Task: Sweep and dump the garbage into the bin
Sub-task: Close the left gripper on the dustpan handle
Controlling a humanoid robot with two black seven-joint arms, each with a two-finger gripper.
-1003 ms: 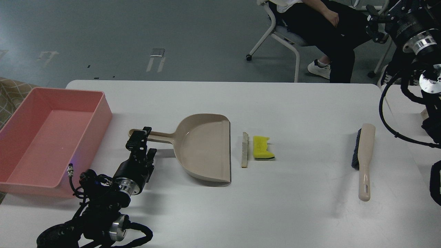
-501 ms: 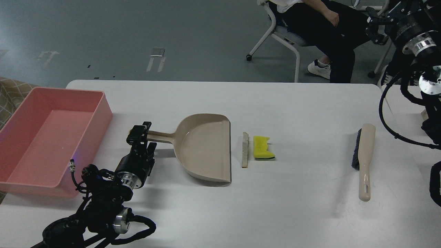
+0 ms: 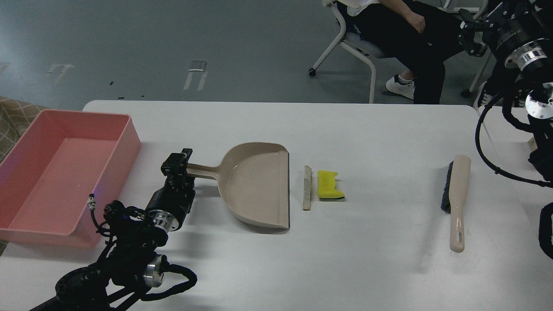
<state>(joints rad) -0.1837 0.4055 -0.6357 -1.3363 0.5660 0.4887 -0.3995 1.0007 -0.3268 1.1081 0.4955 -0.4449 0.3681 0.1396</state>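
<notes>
Garbage (image 3: 322,186) lies well right of left fingers (image 3: 185,156).

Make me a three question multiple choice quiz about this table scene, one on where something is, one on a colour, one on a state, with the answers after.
1. Where does the brush lie?
A. inside the pink bin
B. on the table, right of the scraps
C. in the dustpan

2. What colour is the bin?
A. pink
B. blue
C. grey

3. What does the dustpan hold?
A. both scraps
B. only the sponge piece
C. nothing

Answers:
1 B: the brush rests on the white table, well right of the yellow sponge piece.
2 A: its walls and floor are pink.
3 C: the sponge piece and the pale strip lie on the table beside the pan's open edge, while the left tool is at its handle.
</notes>
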